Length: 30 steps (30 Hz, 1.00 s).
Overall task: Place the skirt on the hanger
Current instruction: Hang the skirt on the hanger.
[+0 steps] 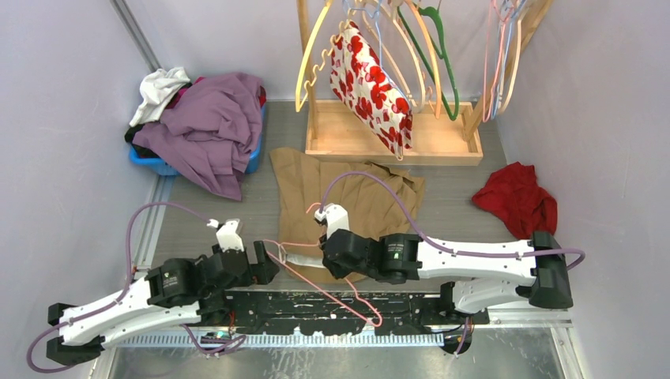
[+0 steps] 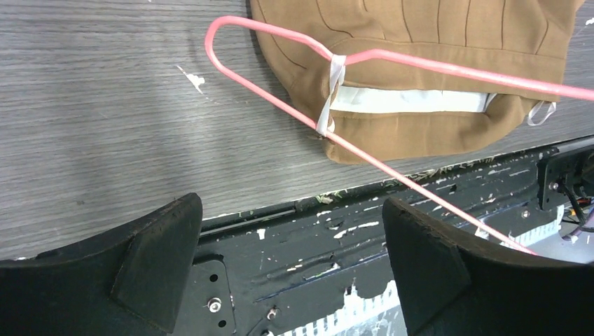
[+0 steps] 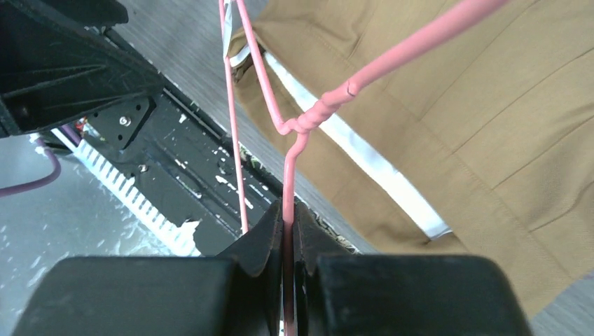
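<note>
Right jaws, closest in the right wrist view, are clamped shut on the neck of the hanger (image 3: 306,122), just under its twist. Left jaws stand wide and hold nothing; the hanger's left corner lies ahead of them, slightly to their left.

Position: the skirt (image 3: 448,119) lies flat on the table (image 2: 105,105), ahead of both jaws and under the hanger. Its waistband (image 2: 413,101) is the end nearest the jaws.

Orientation: the skirt's long axis runs from waistband to hem, straight away from the jaws; the open waistband points back at them. The hanger's long axis crosses this, running from its left corner rightward and back under the right jaws.

Step in hand, as judged: attaching the skirt by its loops. A white loop (image 2: 333,84) wraps both wires near the left corner. A second loop (image 2: 539,112), right of the left jaws, appears free of the wire.

Next move, as judged: carry the hanger to the right with the right jaws, then open them. Bring the left jaws to the second loop, pinch only the tape, and slip it over the hanger's far end.
</note>
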### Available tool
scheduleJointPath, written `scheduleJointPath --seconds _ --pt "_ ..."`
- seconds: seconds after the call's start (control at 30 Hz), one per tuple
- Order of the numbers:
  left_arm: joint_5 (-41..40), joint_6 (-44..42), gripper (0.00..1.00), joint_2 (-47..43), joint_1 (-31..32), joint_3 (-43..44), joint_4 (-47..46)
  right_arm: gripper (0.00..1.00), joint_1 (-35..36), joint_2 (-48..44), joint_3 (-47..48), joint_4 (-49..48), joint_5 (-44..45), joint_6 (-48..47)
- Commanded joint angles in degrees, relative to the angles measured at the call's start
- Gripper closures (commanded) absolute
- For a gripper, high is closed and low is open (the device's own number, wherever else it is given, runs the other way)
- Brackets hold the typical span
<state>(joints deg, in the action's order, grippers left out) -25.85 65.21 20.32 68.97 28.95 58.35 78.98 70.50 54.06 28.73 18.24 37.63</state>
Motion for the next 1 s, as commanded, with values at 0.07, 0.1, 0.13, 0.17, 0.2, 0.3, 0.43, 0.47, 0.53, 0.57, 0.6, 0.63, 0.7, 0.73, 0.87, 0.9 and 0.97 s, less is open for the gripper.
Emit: scheduleJointPath --seconds 0.07,0.1,0.13,0.17,0.2,0.3,0.43,0.47,0.53,0.57,0.6,0.63,0.7,0.73,0.87,0.9,0.97 --pt "0.32 -2.25 0.01 -0.41 0.16 5.14 1.05 0.99 -0.60 -2.83 6.81 3.93 8.73 -7.06" --pt "0.62 -2.68 0.00 -0.49 0.12 5.21 0.29 0.99 -0.66 -3.21 7.35 4.10 9.13 -7.65" --pt "0.73 -2.87 0.01 -0.35 0.11 5.58 0.19 0.99 -0.71 -3.77 7.64 3.93 9.53 -8.23" --pt "0.60 -2.91 0.01 -0.14 0.11 6.13 0.43 0.99 -0.76 -4.38 7.55 3.44 9.73 -8.60" --pt "0.50 -3.05 0.00 0.08 0.11 6.69 0.58 0.99 -0.83 -4.75 7.25 2.87 10.02 -8.82" --pt "0.70 -3.23 0.01 0.10 0.11 7.83 0.06 0.99 -0.90 -6.82 3.01 -2.58 9.38 -8.59" --pt "-0.37 -3.79 0.01 0.06 0.11 8.43 -1.64 0.99 -0.87 -10.95 -9.55 -16.11 7.25 -8.05" --pt "-0.80 -4.00 0.01 0.23 0.16 8.60 -1.94 0.99 -0.91 -11.67 -12.22 -18.61 6.86 -7.98" --pt "-1.69 -4.52 0.01 0.97 0.11 8.92 -2.93 0.99 -0.83 -12.72 -16.51 -24.22 6.13 -8.42" --pt "-2.07 -4.87 0.01 1.55 0.07 8.93 -3.71 0.99 -0.87 -12.97 -17.97 -25.81 6.08 -8.55" --pt "-2.43 -5.21 0.01 2.21 0.11 9.01 -4.54 0.99 -0.77 -13.18 -19.17 -27.23 5.85 -8.84" --pt "-2.63 -5.70 0.01 3.15 0.16 9.01 -5.54 0.99 -0.84 -13.27 -20.04 -28.34 5.50 -9.21" --pt "-2.43 -7.50 0.01 5.98 0.11 8.72 -9.22 0.99 -0.86 -12.43 -20.13 -28.55 4.27 -9.95" --pt "-1.85 -8.65 0.01 7.28 0.11 8.52 -11.36 0.99 -0.84 -11.74 -19.52 -27.42 3.68 -10.45" --pt "0.04 -14.27 0.01 14.56 0.11 7.65 -20.41 0.99 -0.94 -9.71 -18.93 -26.79 1.88 -13.00" --pt "-0.17 -14.55 0.01 16.23 0.11 7.94 -20.98 0.99 -1.24 -9.14 -18.57 -26.12 1.89 -13.61" --pt "-1.22 -14.20 0.01 18.84 0.11 8.50 -21.01 0.99 -3.37 -7.50 -17.79 -25.20 0.70 -14.49"
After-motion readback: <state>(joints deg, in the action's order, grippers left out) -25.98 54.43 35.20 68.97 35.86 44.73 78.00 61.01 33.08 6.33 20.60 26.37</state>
